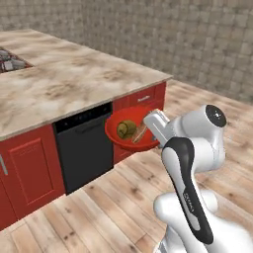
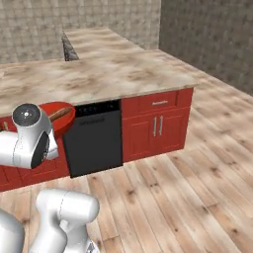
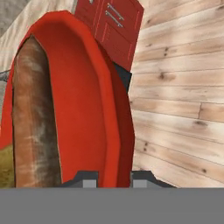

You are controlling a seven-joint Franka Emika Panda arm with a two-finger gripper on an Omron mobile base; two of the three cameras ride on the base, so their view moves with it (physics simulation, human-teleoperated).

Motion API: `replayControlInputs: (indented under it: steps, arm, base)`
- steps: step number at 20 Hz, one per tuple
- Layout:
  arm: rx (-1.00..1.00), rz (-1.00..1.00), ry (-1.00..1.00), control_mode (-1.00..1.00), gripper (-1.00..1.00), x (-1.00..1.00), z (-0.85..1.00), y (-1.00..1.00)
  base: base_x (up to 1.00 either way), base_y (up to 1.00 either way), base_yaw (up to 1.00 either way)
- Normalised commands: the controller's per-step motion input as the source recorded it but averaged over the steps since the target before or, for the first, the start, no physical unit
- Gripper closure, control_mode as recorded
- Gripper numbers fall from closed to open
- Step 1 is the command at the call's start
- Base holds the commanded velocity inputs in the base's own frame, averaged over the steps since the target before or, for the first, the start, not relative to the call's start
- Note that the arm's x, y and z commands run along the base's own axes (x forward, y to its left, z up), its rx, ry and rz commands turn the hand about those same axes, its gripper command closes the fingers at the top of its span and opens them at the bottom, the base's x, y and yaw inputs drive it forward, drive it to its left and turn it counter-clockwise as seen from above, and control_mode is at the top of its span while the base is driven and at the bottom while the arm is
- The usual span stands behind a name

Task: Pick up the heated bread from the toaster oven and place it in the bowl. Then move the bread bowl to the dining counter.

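I hold the red bowl (image 1: 132, 145) in the air in front of the red cabinets, my gripper (image 1: 149, 127) shut on its right rim. Inside it lie the heated bread (image 1: 126, 129), a small golden-brown roll, and a long brown stick of bread (image 1: 140, 132). The hand view has the bowl's rim (image 3: 111, 118) pinched between my fingertips, with the gripper (image 3: 114, 178) at the bottom, the stick (image 3: 35, 118) on the left and the roll (image 3: 5, 168) at the lower left edge. In the right base view the bowl (image 2: 58, 123) shows behind my arm. The toaster oven is out of view.
A marbled counter (image 1: 74, 84) over red cabinets (image 1: 29, 163) runs behind the bowl, with a black dishwasher (image 1: 84, 146) just left of it. A dark grey item (image 1: 7, 60) sits at the counter's far left. Wooden floor (image 2: 188, 188) spreads to the right.
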Motion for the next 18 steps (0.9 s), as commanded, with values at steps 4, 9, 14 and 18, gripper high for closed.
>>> replayControlInputs:
  steps: [4,9,14,18]
  arm:
    - [0.0,0.0,0.0,1.0,1.0,0.0,0.0,0.0]
    - [0.0,0.0,0.0,1.0,1.0,0.0,0.0,0.0]
    - [0.0,0.0,0.0,1.0,1.0,0.0,0.0,0.0]
    - [0.0,0.0,0.0,1.0,1.0,0.0,0.0,0.0]
  base:
    - [1.0,-0.25,0.5]
    - [1.0,-0.72,0.27]
    - [1.0,-1.0,0.0]
    - [1.0,-1.0,-0.05]
